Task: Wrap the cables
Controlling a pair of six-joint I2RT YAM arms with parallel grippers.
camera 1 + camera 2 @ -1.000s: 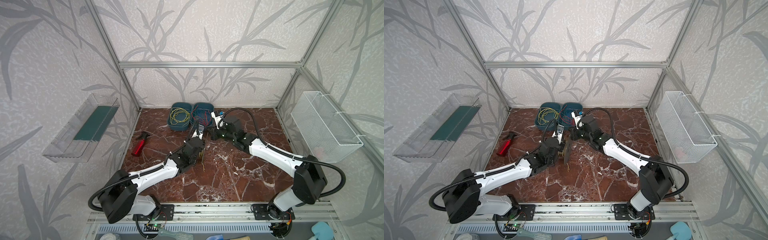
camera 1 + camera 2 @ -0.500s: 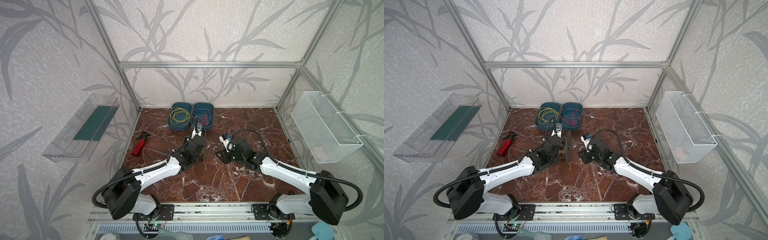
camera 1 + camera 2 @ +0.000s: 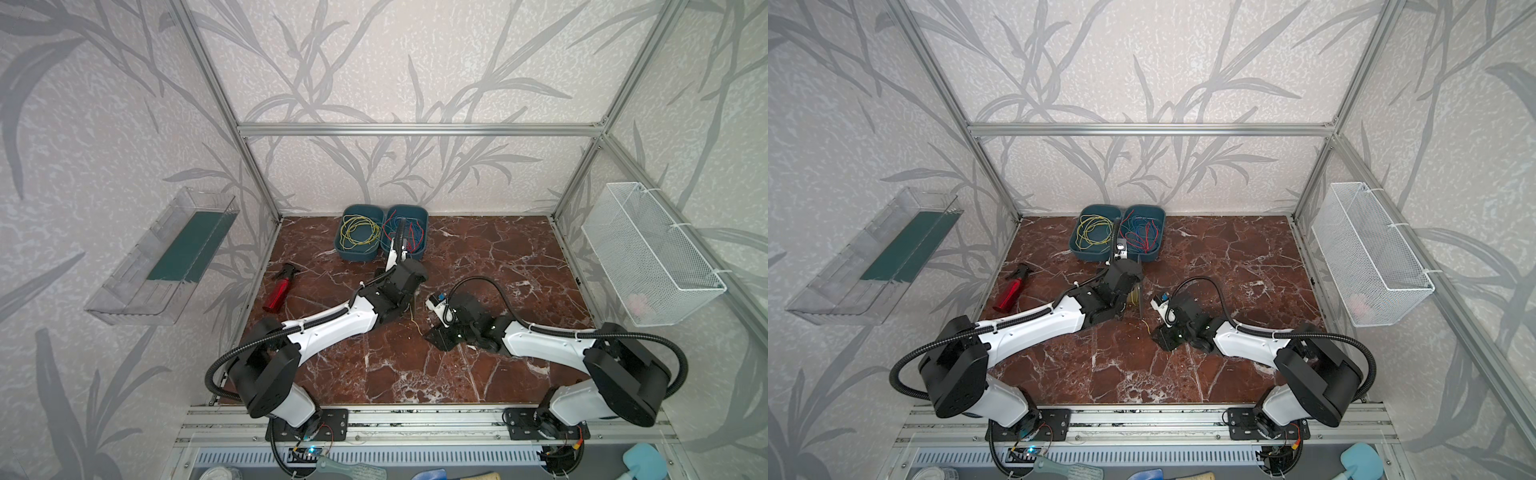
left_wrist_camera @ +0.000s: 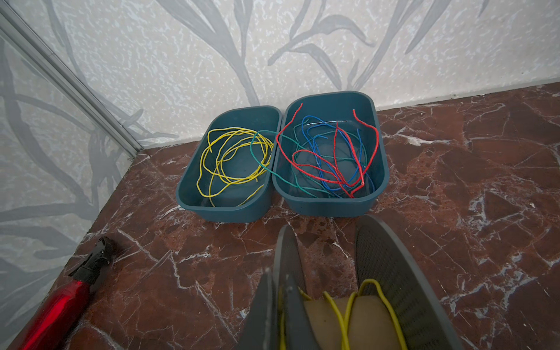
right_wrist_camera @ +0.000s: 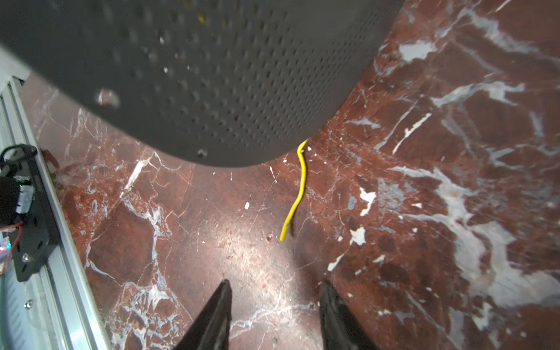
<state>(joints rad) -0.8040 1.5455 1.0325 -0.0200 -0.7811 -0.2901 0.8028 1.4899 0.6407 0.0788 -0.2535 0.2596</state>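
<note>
My left gripper [image 4: 276, 277] is shut on one dark perforated flange of a spool [image 4: 394, 272], held upright above the marble floor in both top views [image 3: 413, 300] [image 3: 1136, 296]. A yellow cable [image 4: 334, 306] runs in a few turns round the spool's tan core. Its loose end [image 5: 298, 194] hangs below the flange [image 5: 212, 75] to the floor. My right gripper [image 5: 275, 288] stands open just short of that end, with nothing between its fingers; a top view shows it low beside the spool [image 3: 436, 336]. More yellow cables [image 4: 239, 131] lie coiled in a teal bin [image 4: 224, 209].
A second teal bin [image 4: 330, 206] holds red, blue and green wires. A red spray bottle [image 3: 279, 289] lies at the floor's left. A white wire basket [image 3: 648, 257] hangs on the right wall and a clear shelf [image 3: 166, 257] on the left wall.
My right gripper has let go, opened, and swung from the back near the bins down to the front right of the spool. The left gripper has kept its hold on the spool.
</note>
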